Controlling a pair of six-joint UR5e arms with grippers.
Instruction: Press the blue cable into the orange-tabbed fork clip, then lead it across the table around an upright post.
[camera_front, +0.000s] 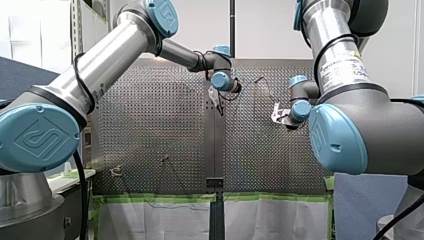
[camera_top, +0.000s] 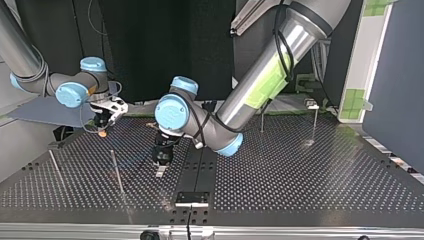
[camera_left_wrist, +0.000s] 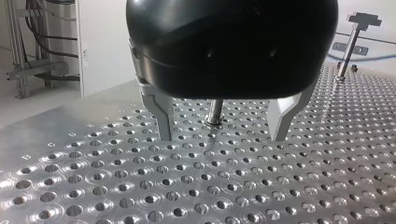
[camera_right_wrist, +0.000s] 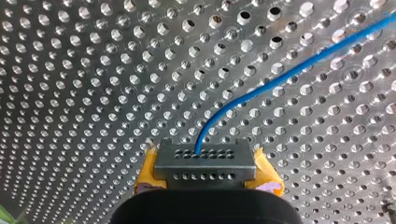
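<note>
1. Cable (camera_right_wrist: 280, 77), blue, comes out of a grey block between the yellow pads of my right gripper (camera_right_wrist: 208, 170), which pinch the block, and runs away across the perforated table (camera_right_wrist: 93, 93).
2. My left gripper (camera_left_wrist: 222, 133) hangs just above the table, its metal fingers (camera_left_wrist: 163, 121) spread wide.
3. An upright post (camera_left_wrist: 215, 111) stands just beyond that gap, apart from both fingers.
</note>
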